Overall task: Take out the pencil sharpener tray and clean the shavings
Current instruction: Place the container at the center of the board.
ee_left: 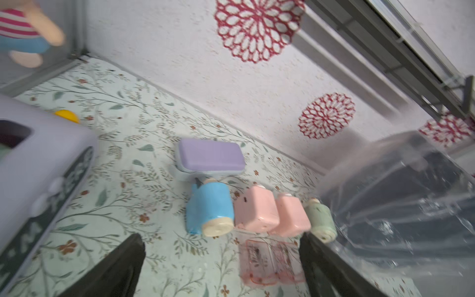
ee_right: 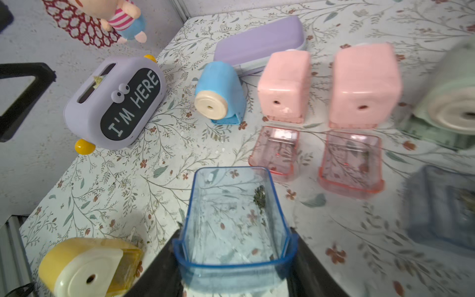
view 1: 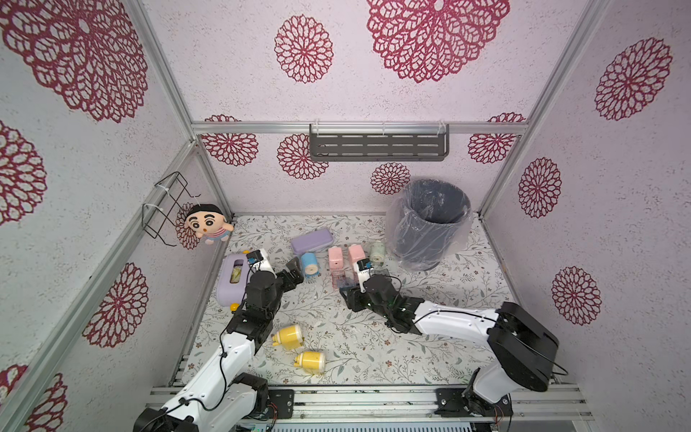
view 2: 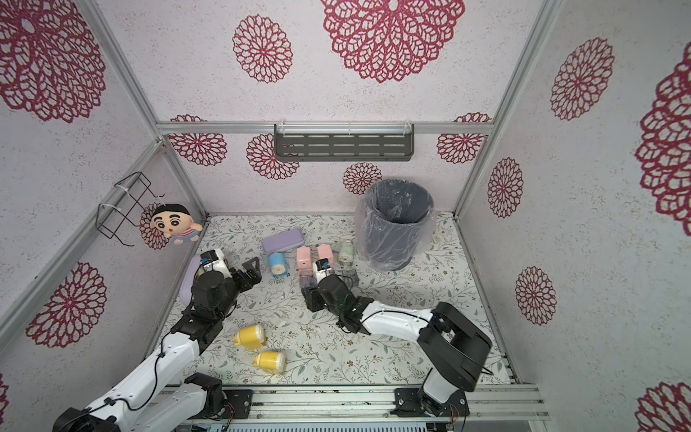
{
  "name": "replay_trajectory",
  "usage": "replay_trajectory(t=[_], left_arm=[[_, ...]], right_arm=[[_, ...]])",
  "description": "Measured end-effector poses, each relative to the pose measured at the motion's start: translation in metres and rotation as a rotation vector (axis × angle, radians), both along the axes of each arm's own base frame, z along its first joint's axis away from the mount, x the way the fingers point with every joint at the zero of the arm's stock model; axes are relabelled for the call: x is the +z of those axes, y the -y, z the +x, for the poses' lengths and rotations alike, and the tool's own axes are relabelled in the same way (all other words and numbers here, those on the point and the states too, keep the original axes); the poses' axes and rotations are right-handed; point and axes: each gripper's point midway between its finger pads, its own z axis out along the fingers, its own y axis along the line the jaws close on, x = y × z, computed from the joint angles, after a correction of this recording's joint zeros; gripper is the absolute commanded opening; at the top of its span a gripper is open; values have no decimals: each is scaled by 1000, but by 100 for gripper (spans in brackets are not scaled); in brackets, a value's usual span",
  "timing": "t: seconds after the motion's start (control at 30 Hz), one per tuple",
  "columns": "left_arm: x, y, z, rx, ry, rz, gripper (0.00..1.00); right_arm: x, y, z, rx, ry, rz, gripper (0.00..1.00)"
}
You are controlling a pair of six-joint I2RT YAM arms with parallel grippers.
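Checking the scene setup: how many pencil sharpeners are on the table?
6: a blue one, two pink ones beside it, a green one by the bin, and two yellow ones near the front. More may be hidden.

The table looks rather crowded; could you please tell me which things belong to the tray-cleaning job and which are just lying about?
For the job: blue tray, shavings inside it, blue sharpener, lined bin.
Lying about: purple box, purple case, plush doll, wall shelf.
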Motion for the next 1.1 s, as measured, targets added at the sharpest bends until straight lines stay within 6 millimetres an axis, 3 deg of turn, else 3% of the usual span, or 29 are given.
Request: replay_trajectory(t=[0.13, 0.33, 0.7, 0.9, 1.1], left_arm=[[-19, -20, -5, 69, -56, -39, 97], [-26, -24, -6, 89, -82, -71, 97], [-26, -25, -9, 95, -87, -89, 97], [-25, -25, -9, 94, -85, -90, 97], [-25, -25, -9, 91, -85, -91, 97]], right_arm=[[-11, -43, 2, 10, 26, -60, 36], [-38, -80, 11, -1, 38, -159, 36], [-86, -94, 33, -48, 39, -294, 39], [-87, -101, 48, -74, 49, -291, 40], [-88, -94, 64, -99, 42, -283, 46]])
